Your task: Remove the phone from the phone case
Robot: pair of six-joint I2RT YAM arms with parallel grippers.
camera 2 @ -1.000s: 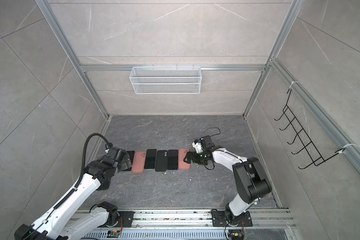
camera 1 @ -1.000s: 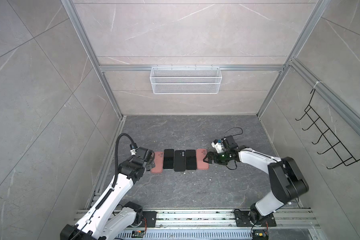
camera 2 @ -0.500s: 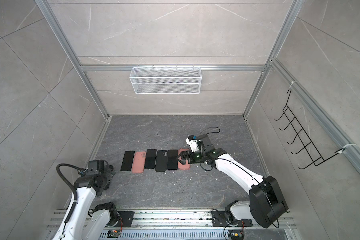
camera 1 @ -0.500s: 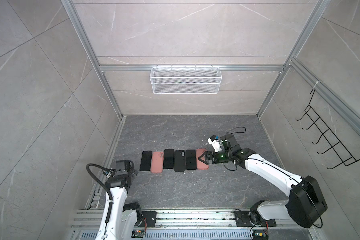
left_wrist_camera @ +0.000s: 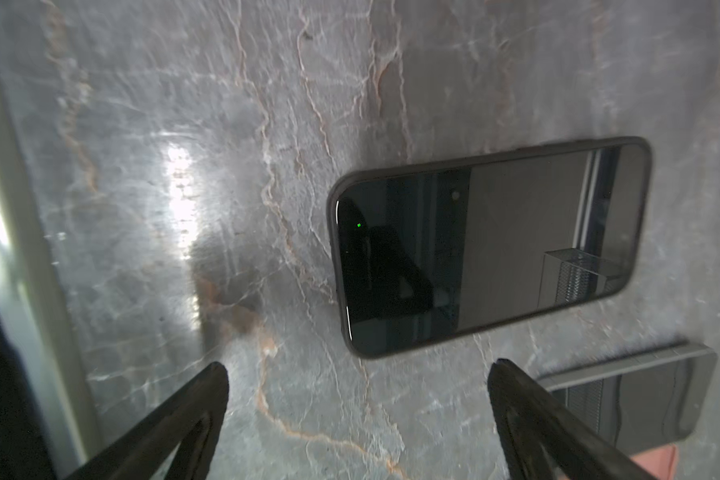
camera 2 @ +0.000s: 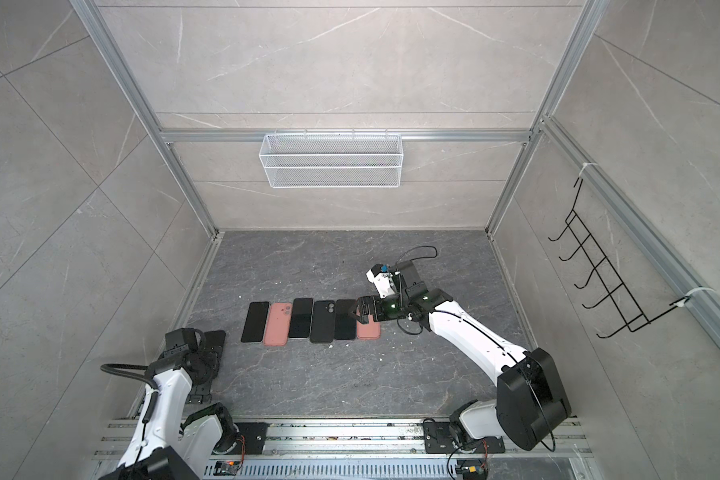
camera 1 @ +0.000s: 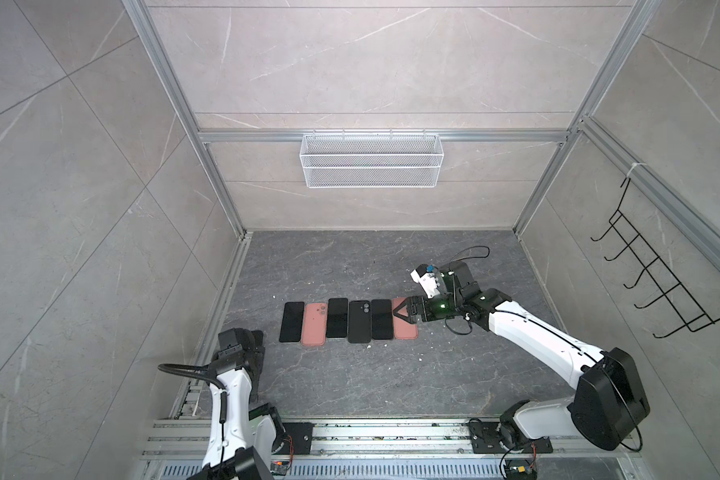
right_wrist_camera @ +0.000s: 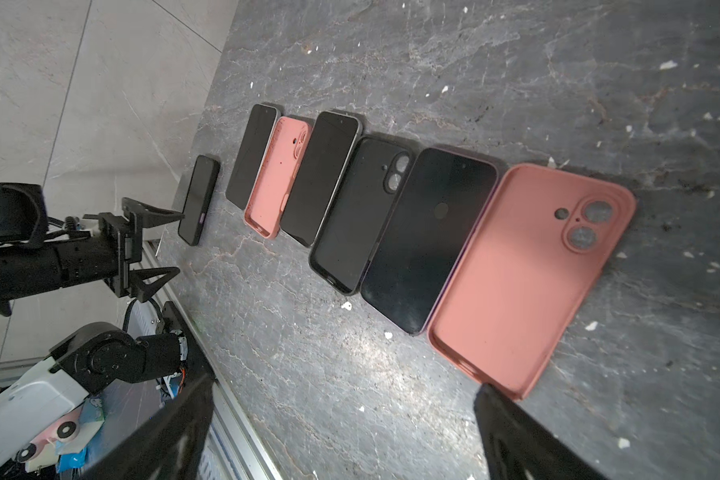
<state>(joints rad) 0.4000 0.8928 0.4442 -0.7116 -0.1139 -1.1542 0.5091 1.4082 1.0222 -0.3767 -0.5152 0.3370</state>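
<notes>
Pulled back lower-left, left gripper (left_wrist_camera: 358, 368) gapes empty facing a black glass phone in dark case (left_wrist_camera: 487, 245), apparently to grasp it; right gripper (right_wrist_camera: 345, 387) also empty and open, over the row's right end.

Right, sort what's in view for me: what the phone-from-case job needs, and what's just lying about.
Job: phone in dark case, apart from the row; left hand, open near it; right hand, open.
Lying about: row of phones and cases, seemingly already separated; wire basket; hook rack.
</notes>
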